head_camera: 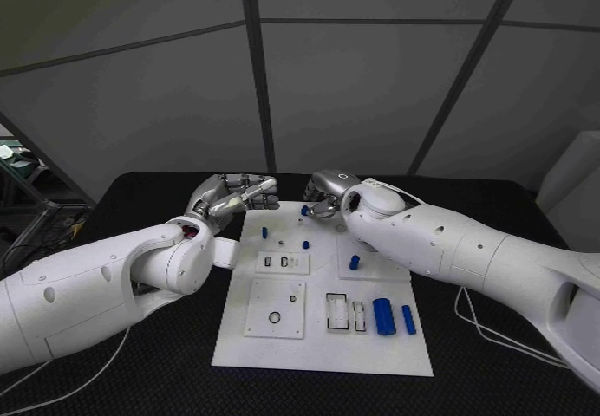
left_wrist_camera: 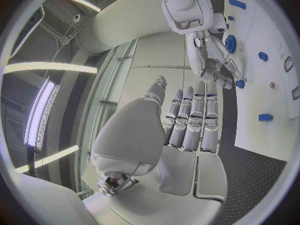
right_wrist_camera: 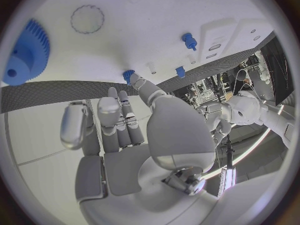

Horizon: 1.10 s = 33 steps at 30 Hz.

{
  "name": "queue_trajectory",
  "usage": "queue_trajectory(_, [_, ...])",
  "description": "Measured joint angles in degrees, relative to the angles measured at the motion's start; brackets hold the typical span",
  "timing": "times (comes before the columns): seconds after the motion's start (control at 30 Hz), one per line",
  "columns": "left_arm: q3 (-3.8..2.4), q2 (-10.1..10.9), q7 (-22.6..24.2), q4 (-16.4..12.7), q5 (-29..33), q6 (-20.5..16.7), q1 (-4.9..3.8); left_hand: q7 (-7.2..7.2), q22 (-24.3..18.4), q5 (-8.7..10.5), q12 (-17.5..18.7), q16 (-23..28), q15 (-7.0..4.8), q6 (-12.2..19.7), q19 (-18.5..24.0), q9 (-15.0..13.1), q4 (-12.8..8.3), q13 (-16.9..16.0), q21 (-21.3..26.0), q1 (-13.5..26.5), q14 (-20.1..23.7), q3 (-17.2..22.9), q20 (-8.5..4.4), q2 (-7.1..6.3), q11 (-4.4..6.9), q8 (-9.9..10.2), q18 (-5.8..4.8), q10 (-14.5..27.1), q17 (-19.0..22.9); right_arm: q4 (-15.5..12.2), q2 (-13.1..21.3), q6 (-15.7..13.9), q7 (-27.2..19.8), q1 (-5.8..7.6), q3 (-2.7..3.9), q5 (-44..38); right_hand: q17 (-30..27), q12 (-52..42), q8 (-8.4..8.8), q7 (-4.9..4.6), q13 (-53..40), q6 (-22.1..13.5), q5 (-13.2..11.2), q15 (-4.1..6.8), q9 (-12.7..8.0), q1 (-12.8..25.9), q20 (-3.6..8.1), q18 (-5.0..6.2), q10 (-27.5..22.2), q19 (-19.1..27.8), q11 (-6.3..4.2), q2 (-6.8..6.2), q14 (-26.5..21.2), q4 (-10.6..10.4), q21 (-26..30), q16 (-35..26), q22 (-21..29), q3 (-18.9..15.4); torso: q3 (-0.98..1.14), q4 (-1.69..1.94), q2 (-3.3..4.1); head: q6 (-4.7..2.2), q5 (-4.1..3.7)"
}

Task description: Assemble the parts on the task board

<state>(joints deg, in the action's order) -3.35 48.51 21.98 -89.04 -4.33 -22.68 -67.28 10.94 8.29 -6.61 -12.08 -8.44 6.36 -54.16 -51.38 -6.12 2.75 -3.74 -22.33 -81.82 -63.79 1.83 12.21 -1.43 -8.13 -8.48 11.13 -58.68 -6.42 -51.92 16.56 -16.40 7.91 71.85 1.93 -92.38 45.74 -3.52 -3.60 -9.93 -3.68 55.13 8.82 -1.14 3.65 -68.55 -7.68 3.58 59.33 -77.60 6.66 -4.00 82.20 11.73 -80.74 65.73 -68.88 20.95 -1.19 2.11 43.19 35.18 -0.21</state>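
The white task board point(head_camera: 322, 342) lies mid-table with blue parts on it. My right hand point(head_camera: 329, 198) hovers at the board's far edge, and one fingertip point(right_wrist_camera: 139, 83) touches a small blue part point(right_wrist_camera: 129, 75) standing there, also seen as the small blue part point(head_camera: 305, 210) by that hand. Its other fingers stay back from the part. My left hand point(head_camera: 238, 196) hangs over the table just off the far left corner, fingers point(left_wrist_camera: 189, 116) straight and holding nothing. A blue gear point(right_wrist_camera: 25, 52) lies flat on the board near the right hand.
More blue pegs point(head_camera: 264, 231) point(head_camera: 354, 262) stand on the board, and a thick blue cylinder point(head_camera: 384, 315) and a thin one point(head_camera: 407, 319) lie at its near right. Slotted white plates point(head_camera: 275, 308) sit on the left half. Black table point(head_camera: 500, 217) surrounds the board.
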Motion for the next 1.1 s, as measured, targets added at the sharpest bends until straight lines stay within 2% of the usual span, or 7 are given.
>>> queue_trajectory(0.27, [0.00, 0.7, -0.1, 0.1, 0.0, 0.0, -0.03, 0.00, 0.0, 0.00, 0.0, 0.0, 0.00, 0.0, 0.0, 0.0, 0.0, 0.0, 0.0, 0.0, 0.0, 0.0, 0.00, 0.00, 0.00, 0.0, 0.01, 0.0, 0.0, -7.1, 6.7, -1.4, 0.0, 0.00, 0.00, 0.1, 0.6, -0.4, -0.27, -0.02, -0.4, 0.9, 0.0, 0.00, 0.3, -0.3, -0.01, 0.00, 1.4, 0.0, -0.15, -0.28, 0.0, -0.2, 0.0, 0.3, -0.7, -0.9, 0.07, -0.23, -0.12, -0.32, 0.10])
queue_trajectory(0.4, [0.00, 1.0, -0.1, 0.1, 0.0, 0.1, -0.03, 0.00, 0.0, 0.00, 0.0, 0.0, 0.00, 0.0, 0.0, 0.0, 0.0, 0.0, 0.0, 0.0, 0.0, 0.0, 0.00, 0.00, 0.00, 0.0, 0.00, 0.0, 0.0, -12.3, 12.5, -2.5, 0.3, 0.00, 0.05, 1.2, 3.1, -2.0, -0.62, 1.05, -1.3, 2.7, 0.6, 0.80, 0.4, -0.3, 0.56, 0.00, 6.7, -2.4, -1.26, -0.28, 0.8, -0.4, -1.7, 2.2, -3.9, -1.2, 0.18, -0.51, -0.28, -0.53, 0.04])
queue_trajectory(0.57, [0.01, 1.1, -0.1, 0.3, 0.0, 0.2, -0.03, 0.00, 0.0, -0.01, 0.0, 0.0, 0.00, 0.0, 0.0, 0.0, 0.0, 0.0, 0.0, 0.0, 0.0, 0.0, 0.00, 0.00, -0.02, 0.0, 0.00, 0.0, 0.0, -16.7, 19.1, -3.0, 0.8, 0.00, 1.46, 5.3, 7.7, -5.5, -0.16, 2.20, -3.8, 1.7, 0.7, 2.33, 0.2, 1.2, 2.39, -0.01, 16.0, -5.5, -3.58, -1.72, 1.8, -1.8, -4.2, 5.4, -6.1, -2.5, 0.38, -1.00, -0.51, -0.75, -0.18])
queue_trajectory(0.73, [0.02, 1.1, -0.2, 0.5, 0.0, 0.3, -0.03, 0.00, -0.1, -0.01, 0.0, 0.0, 0.00, 0.0, 0.0, 0.1, 0.0, 0.0, 0.0, 0.0, 0.0, 0.0, 0.00, 0.00, -0.21, 0.0, 0.00, 0.2, -0.1, -17.8, 21.8, -2.1, 1.6, 0.01, 1.86, 9.4, 10.3, -11.5, -0.17, 3.60, -9.4, 1.2, 0.7, 3.83, 0.3, 2.6, 4.07, -0.97, 22.5, -6.5, -5.40, -4.23, 1.8, -5.3, -5.5, 7.3, -6.1, -6.0, 0.60, -1.49, -0.67, -0.90, -0.23])
queue_trajectory(0.87, [0.03, 1.1, -0.2, 0.7, 0.0, 0.4, -0.03, 0.00, -0.1, -0.01, 0.0, 0.0, 0.00, 0.0, 0.0, 0.1, 0.0, 0.0, 0.0, 0.0, 0.0, 0.0, 0.00, 0.00, -0.21, 0.0, 0.00, 0.2, -0.1, -17.1, 22.2, -0.2, 2.4, -0.01, 1.93, 11.4, 14.5, -22.8, -0.17, 4.24, -21.7, 1.3, 0.7, 4.57, 0.4, 1.0, 4.42, -0.96, 22.2, -6.5, -5.59, -5.47, 1.8, -9.6, -6.1, 10.1, -6.1, -9.3, 0.69, -1.61, -0.68, -0.96, -0.25])
queue_trajectory(0.97, [0.04, 1.0, -0.2, 0.9, 0.0, 0.4, -0.03, 0.00, -0.1, -0.01, 0.0, 0.0, 0.00, 0.0, 0.0, 0.1, 0.0, 0.0, 0.0, 0.0, 0.0, 0.0, 0.00, 0.00, -0.21, 0.0, 0.00, 0.2, -0.1, -16.1, 21.6, 1.4, 2.9, -0.02, 1.99, 12.1, 19.1, -39.1, -0.17, 4.01, -38.9, 1.1, 0.7, 4.65, 0.4, -0.8, 4.42, -1.86, 20.6, -6.5, -5.62, -5.71, 1.7, -13.1, -6.6, 12.7, -6.1, -10.6, 0.71, -1.61, -0.66, -0.97, -0.41])
queue_trajectory(1.1, [0.04, 0.8, -0.2, 1.0, 0.0, 0.5, -0.01, 0.00, -0.1, -0.01, 0.0, 0.0, 0.00, 0.0, 0.0, 0.1, 0.0, 0.0, 0.0, 0.0, 0.0, 0.0, 0.00, 0.00, -0.21, 0.0, 0.00, 0.2, -0.1, -14.7, 20.4, 3.1, 3.5, -0.02, 1.99, 12.7, 23.1, -51.5, -0.17, 3.63, -51.9, 0.7, 0.7, 4.50, 0.4, -2.5, 4.42, -1.85, 20.0, -6.5, -5.44, -6.08, 1.9, -16.4, -6.9, 15.0, -6.1, -11.4, 0.70, -1.59, -0.58, -0.83, -0.43])
